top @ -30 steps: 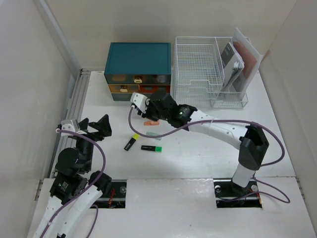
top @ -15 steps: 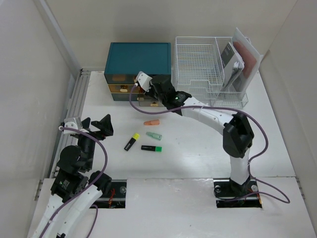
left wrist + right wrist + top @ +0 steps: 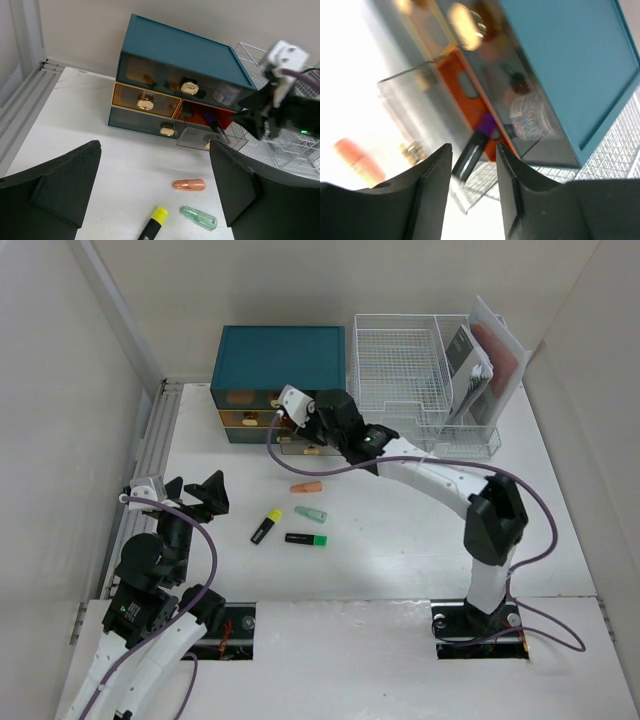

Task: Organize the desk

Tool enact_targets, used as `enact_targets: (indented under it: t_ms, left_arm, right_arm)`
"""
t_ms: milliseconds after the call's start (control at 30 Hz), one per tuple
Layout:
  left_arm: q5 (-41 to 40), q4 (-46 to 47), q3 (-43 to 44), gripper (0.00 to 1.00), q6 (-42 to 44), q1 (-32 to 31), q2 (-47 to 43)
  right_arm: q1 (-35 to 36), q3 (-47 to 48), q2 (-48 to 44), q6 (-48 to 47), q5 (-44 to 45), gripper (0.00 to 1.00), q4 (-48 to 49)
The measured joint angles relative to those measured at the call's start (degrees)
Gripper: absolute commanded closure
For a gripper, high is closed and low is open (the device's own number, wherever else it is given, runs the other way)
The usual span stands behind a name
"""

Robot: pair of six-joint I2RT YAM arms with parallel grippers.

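On the white desk (image 3: pixel 400 550) lie an orange capsule-shaped piece (image 3: pixel 306 487) (image 3: pixel 189 184), a pale green one (image 3: pixel 311 513) (image 3: pixel 198 217), a yellow-capped highlighter (image 3: pixel 265 526) (image 3: pixel 154 222) and a green-capped highlighter (image 3: pixel 306 539). My right gripper (image 3: pixel 308 430) (image 3: pixel 474 150) hovers open over the pulled-out clear drawer (image 3: pixel 300 448) (image 3: pixel 210 137) of the teal drawer box (image 3: pixel 280 355). A black marker with a purple cap (image 3: pixel 477 145) (image 3: pixel 213 125) rests in that drawer, free of the fingers. My left gripper (image 3: pixel 205 495) (image 3: pixel 155 190) is open and empty at the desk's left.
A white wire-mesh rack (image 3: pixel 400 370) stands right of the drawer box, with notebooks and papers (image 3: pixel 480 360) upright in its right section. A metal rail (image 3: pixel 150 455) runs along the desk's left edge. Two cut-outs at the near edge hold the arm bases.
My right gripper went from above the loose items to the open drawer and its jaws widened; the purple-capped marker now lies in the drawer. The left arm has not moved.
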Motion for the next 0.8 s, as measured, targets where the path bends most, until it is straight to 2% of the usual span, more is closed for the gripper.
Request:
enact_targets:
  t_ms: [67, 100, 200, 267, 367, 500, 633, 800]
  left_arm:
    - [0.0, 0.0, 0.0, 0.13, 0.02, 0.0, 0.0]
    - [0.07, 0.0, 0.0, 0.14, 0.02, 0.0, 0.0]
    - [0.22, 0.0, 0.0, 0.15, 0.04, 0.0, 0.0]
    - [0.24, 0.0, 0.0, 0.15, 0.07, 0.0, 0.0]
    - [0.24, 0.0, 0.0, 0.15, 0.13, 0.0, 0.0]
    - [0.24, 0.0, 0.0, 0.15, 0.15, 0.0, 0.0]
    - [0.24, 0.0, 0.0, 0.15, 0.15, 0.0, 0.0]
    - [0.24, 0.0, 0.0, 0.15, 0.17, 0.0, 0.0]
  right_arm:
    - [-0.24, -1.68, -3.74, -0.72, -6.36, 0.56, -1.73]
    - [-0.5, -2.01, -5.64, -1.9, -12.26, 0.56, -3.5]
    - [-0.9, -1.95, -9.07, -11.1, -27.67, 0.56, -11.87]
    - [-0.59, -1.92, -9.22, -18.21, -37.05, 0.56, -19.37]
    - [0.66, -2.4, -5.46, -24.9, -45.44, 0.56, -28.35]
    - [3.37, -8.66, -0.76, -26.77, -47.91, 0.59, -31.56]
    - [7.21, -13.79, 0.9, -21.92, -45.48, 0.59, -29.86]
    - [8.66, -14.27, 1.05, -14.97, -43.04, 0.58, -25.14]
